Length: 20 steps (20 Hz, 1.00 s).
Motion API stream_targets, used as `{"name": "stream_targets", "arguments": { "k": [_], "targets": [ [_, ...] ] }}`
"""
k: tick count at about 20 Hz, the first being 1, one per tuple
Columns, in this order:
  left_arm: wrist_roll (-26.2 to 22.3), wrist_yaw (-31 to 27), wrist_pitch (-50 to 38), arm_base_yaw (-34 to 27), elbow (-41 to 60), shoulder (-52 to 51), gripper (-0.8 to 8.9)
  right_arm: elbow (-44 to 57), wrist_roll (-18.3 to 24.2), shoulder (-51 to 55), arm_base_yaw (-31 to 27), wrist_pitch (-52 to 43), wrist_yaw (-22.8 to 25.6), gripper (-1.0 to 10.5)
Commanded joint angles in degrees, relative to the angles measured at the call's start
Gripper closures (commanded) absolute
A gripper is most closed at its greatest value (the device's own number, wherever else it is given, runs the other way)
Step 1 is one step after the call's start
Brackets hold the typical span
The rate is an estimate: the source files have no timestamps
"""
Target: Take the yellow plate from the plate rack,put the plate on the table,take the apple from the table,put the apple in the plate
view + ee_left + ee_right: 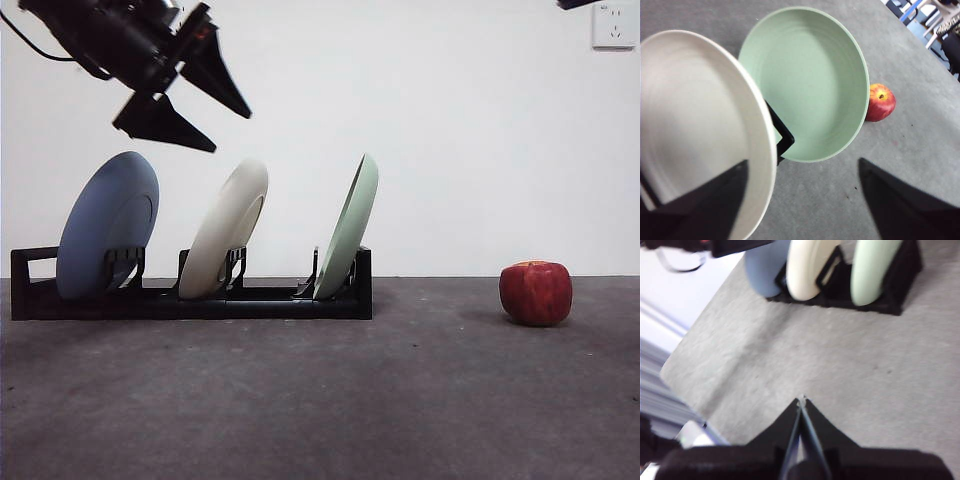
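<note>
The yellow plate point(228, 228) stands tilted in the middle slot of the black plate rack point(190, 300), between a blue plate point(108, 225) and a pale green plate point(350, 225). My left gripper point(232, 130) hangs open just above the yellow plate's top rim, holding nothing. In the left wrist view the yellow plate point(695, 125) is close by one jaw of the left gripper point(802, 161), with the green plate point(805, 80) behind. The apple point(536, 292) sits on the table point(400, 400) at the right, also in the left wrist view point(881, 102). My right gripper point(801, 400) is shut and empty above bare table.
The rack's loop handle is at its left end in the front view. The right wrist view shows the rack point(840, 295) with all three plates far from the right gripper. The right arm is only a dark tip point(580, 4) at the top right corner.
</note>
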State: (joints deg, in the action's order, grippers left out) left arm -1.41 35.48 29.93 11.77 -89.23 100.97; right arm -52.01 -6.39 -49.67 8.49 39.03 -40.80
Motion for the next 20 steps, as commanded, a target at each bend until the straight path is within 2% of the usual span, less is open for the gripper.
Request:
{"name": "stream_targets", "arguments": {
  "k": [1,4,6,9,12,16,18,20],
  "targets": [
    [-1.9,-3.1,0.2,1.3,-0.6,2.5,2.25,-0.2,0.3,-0.1,1.6,-0.2,-0.3,9.5],
    [-5.6,-9.5,0.3,3.3,-0.6,4.3,2.16,-0.3,0.3,-0.1,3.1,-0.2,-0.3,9.5],
    [-7.7,-10.0,0.2,4.3,-0.6,5.2,2.16,-0.3,0.2,-0.1,3.8,-0.2,-0.2,9.5],
    [-8.3,-10.0,0.1,5.2,-0.6,6.5,2.34,-0.8,-0.1,-0.1,4.0,-0.2,-0.1,9.5],
    [-9.7,-10.1,1.3,5.6,-0.6,8.3,4.04,-1.2,-0.1,-0.1,4.0,-0.1,-0.1,9.5],
    [-9.7,-10.1,0.4,5.5,-0.6,8.9,7.32,-1.2,-0.1,-0.1,4.0,0.1,-0.1,9.5],
    [-9.7,-10.1,0.2,5.4,-0.7,8.9,7.93,-1.2,-0.1,-0.1,4.0,0.1,-0.1,9.5],
    [-9.7,-10.1,0.2,5.3,-0.7,8.9,7.93,-1.2,-0.1,-0.1,4.0,0.1,-0.1,9.5]
  ]
}}
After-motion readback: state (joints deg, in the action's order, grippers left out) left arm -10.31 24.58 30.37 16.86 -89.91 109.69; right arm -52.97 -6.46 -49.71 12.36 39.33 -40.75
